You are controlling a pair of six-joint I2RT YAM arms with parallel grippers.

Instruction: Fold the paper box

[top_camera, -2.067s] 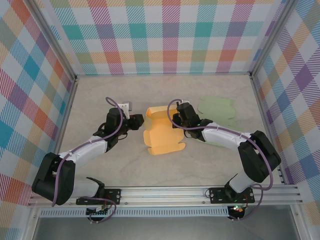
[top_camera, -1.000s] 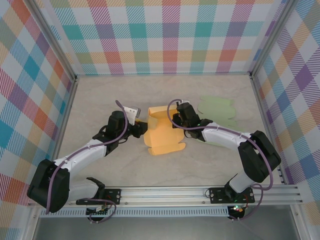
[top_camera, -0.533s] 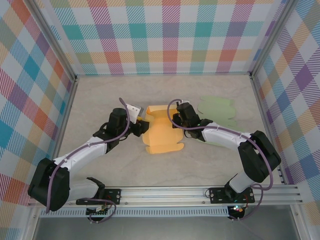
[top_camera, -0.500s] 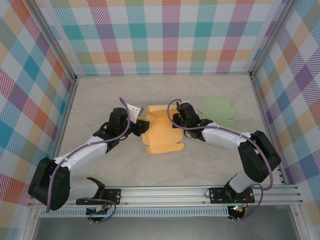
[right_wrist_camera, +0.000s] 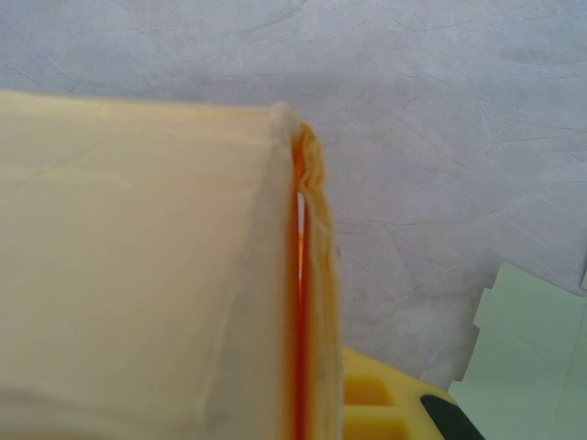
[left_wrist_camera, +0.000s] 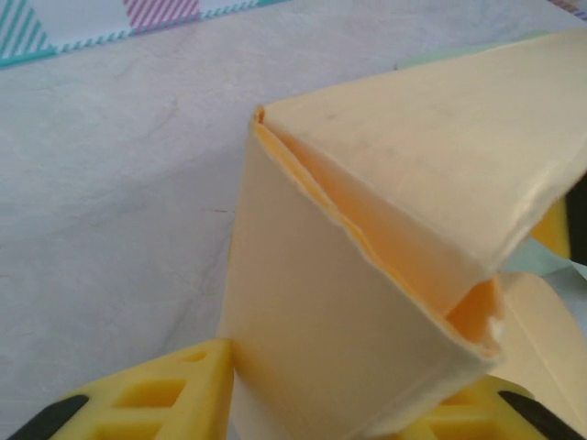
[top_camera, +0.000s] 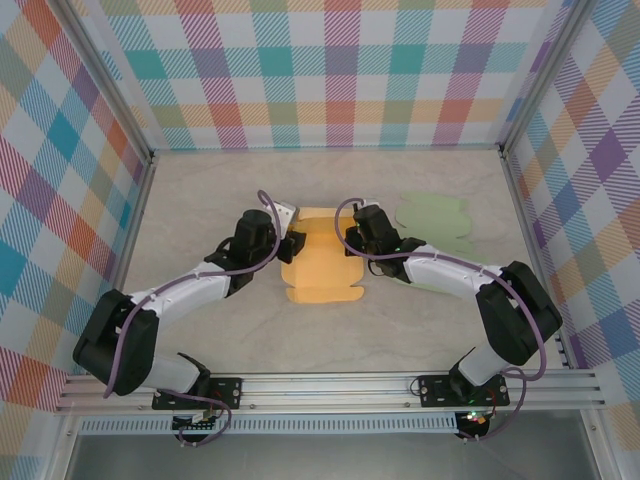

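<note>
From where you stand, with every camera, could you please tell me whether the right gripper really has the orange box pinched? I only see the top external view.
Observer: Yes. The right gripper is shut on the orange paper box. The right wrist view shows its layers squeezed flat together at the edge.
Operator: Thank you. And what about the left side?
Observer: In the left wrist view a folded flap sits between the yellow fingers of the left gripper, its two layers gaping at the crease. I cannot tell whether the fingers actually pinch it.
</note>
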